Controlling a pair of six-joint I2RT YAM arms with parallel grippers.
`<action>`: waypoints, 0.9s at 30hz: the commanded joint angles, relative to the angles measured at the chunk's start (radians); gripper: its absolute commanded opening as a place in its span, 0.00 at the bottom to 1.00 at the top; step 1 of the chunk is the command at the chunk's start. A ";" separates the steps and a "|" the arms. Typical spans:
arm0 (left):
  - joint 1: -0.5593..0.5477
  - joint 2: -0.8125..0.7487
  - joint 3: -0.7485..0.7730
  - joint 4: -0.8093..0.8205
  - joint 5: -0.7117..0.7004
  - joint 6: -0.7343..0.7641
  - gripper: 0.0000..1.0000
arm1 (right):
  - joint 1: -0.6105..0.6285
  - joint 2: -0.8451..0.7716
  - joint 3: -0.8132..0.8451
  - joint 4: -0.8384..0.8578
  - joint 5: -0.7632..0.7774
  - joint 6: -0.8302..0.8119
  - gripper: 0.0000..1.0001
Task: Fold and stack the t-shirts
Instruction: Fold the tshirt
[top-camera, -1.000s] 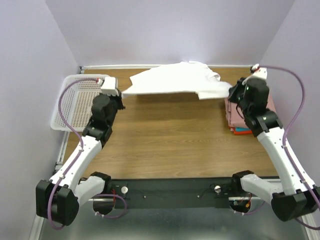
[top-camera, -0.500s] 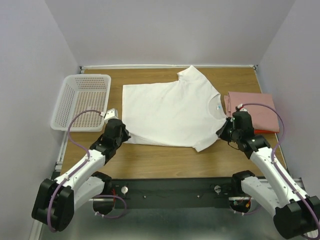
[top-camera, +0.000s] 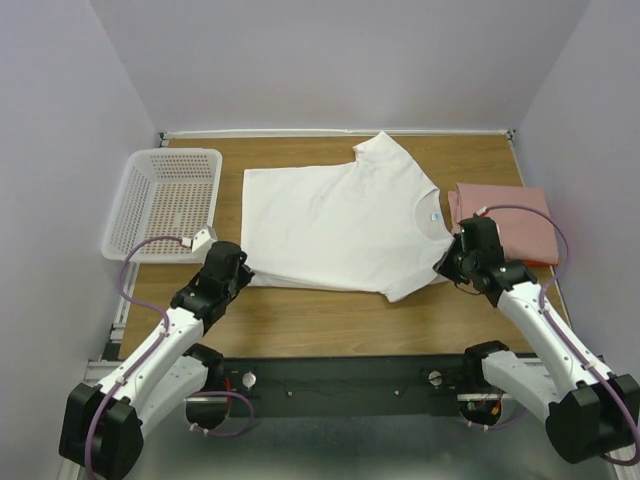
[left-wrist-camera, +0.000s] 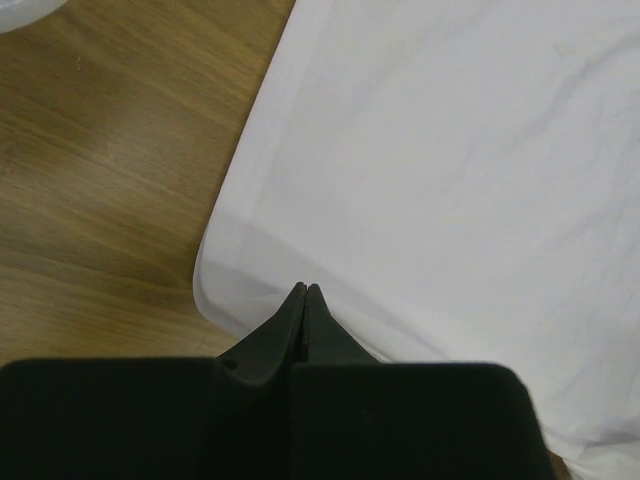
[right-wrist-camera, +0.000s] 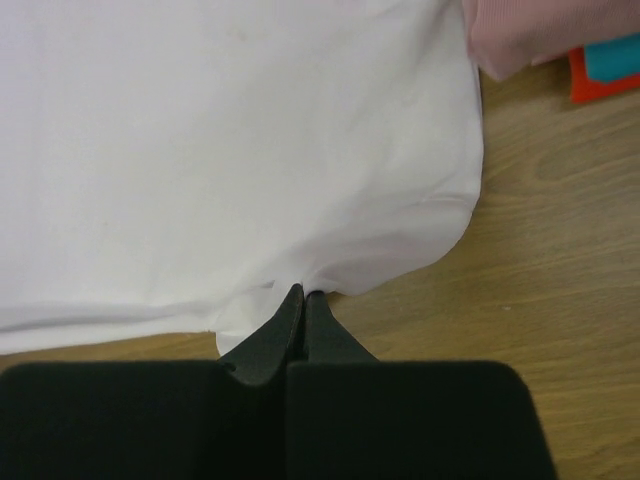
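Observation:
The white t-shirt lies spread flat on the table, collar to the right. My left gripper is shut on its near-left hem corner, with the cloth stretching away from the closed tips. My right gripper is shut on the near-right sleeve edge, where the cloth puckers at the tips. The folded pink shirt lies to the right of the collar, on top of thin red-orange and blue folded shirts.
A white perforated basket stands at the table's left edge, beside the shirt's hem. Bare wooden table runs between the shirt and the arm bases. Purple walls close in the back and both sides.
One second ago both grippers held the white shirt raised at the far side. They drew it toward the near edge and laid it flat. The left arm then shifted slightly left.

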 joint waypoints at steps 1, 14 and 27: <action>-0.003 -0.004 0.034 -0.012 -0.055 -0.034 0.00 | -0.002 0.048 0.103 -0.001 0.123 0.002 0.00; -0.001 0.123 0.142 -0.016 -0.156 -0.025 0.00 | 0.000 0.307 0.356 0.054 0.158 -0.046 0.00; 0.017 0.236 0.188 0.044 -0.197 0.009 0.00 | -0.002 0.564 0.528 0.092 0.153 -0.093 0.01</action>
